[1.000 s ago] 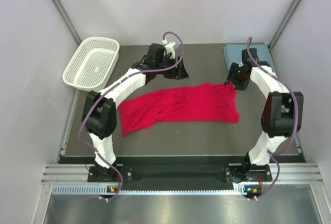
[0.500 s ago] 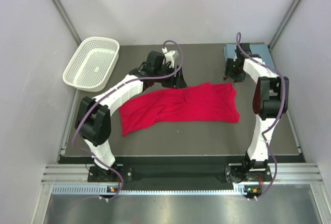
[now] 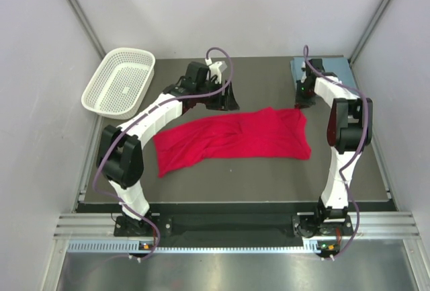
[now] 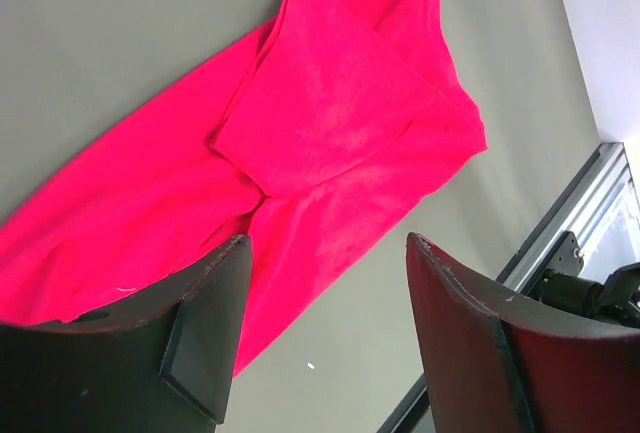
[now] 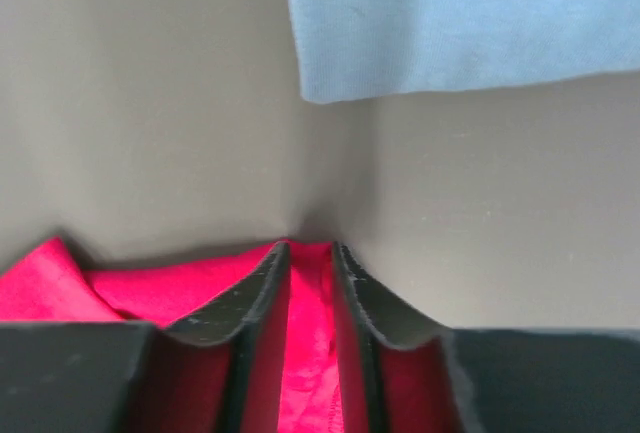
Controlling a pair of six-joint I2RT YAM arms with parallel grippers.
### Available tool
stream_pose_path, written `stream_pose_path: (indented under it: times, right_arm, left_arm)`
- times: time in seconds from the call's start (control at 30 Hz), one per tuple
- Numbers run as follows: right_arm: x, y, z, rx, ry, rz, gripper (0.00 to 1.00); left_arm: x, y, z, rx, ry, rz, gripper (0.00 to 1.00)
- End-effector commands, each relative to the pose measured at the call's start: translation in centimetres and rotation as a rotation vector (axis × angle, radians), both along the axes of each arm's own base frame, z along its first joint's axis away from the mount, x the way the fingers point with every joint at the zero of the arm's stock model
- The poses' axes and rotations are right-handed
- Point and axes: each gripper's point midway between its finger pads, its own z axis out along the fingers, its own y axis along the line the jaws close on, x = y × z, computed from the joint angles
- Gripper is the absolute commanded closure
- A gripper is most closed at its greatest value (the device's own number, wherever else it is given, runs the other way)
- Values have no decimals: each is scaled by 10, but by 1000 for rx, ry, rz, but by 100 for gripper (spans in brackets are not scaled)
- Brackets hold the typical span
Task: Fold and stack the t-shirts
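The left claw [image 3: 225, 97] hangs spread wide over the dark surface [image 3: 269, 177], with nothing between its fingers [image 4: 215, 323]. Seen from its wrist, the red t-shirt [image 4: 330, 133] lies straight beneath it and stretches away ahead of the fingertips, with one folded flap on top of the main cloth. From above, the claw sits at the far edge of the red t-shirt [image 3: 235, 140], roughly over the middle of that edge. The garment spreads out flat and crumpled to both sides of it and towards the arm bases. A white mesh basket [image 3: 124, 82] stands well off to this claw's left, at the far corner of the surface.

The right claw [image 3: 299, 99] is down at the far right corner of the red t-shirt. Its wrist view shows the fingers [image 5: 250, 303] drawn close together with a narrow strip of red cloth [image 5: 305, 353] caught between them, so the claw [image 5: 310, 245] is pinching the shirt's edge. The fingertips are at the surface, or just above it, where the cloth ends. More red cloth shows to the left of the fingers. Just beyond the tips is a band of bare surface, and past that lies the blue-grey t-shirt [image 5: 460, 23]. Its hemmed corner is near the claw but does not touch it or the red cloth. From above, that blue-grey t-shirt [image 3: 339, 68] lies flat in the far right corner, partly hidden under the right arm.
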Motion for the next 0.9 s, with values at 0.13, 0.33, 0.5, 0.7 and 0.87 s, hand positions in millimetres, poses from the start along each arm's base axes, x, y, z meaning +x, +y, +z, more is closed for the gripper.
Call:
stream_pose_path:
  times: [0.13,0.33,0.5,0.7,0.87]
  right_arm:
    - [12,8,6,49,-33,42,93]
    - [39,27,30,79,-124,48,100]
    - [84,59,58,116,-248,73,100]
    - [142,100,89,156,-435,93,100]
    - [185,126,114,262,-606,50,100]
  left_arm:
    - [23,18,9,15,-16,94,32]
    - [49,66,11,57,-7,303,34]
    - [69,105,19,83,-27,428,34]
    - [79,138,35,114,-93,511,34]
    - [72,143,25,169,-112,470,31]
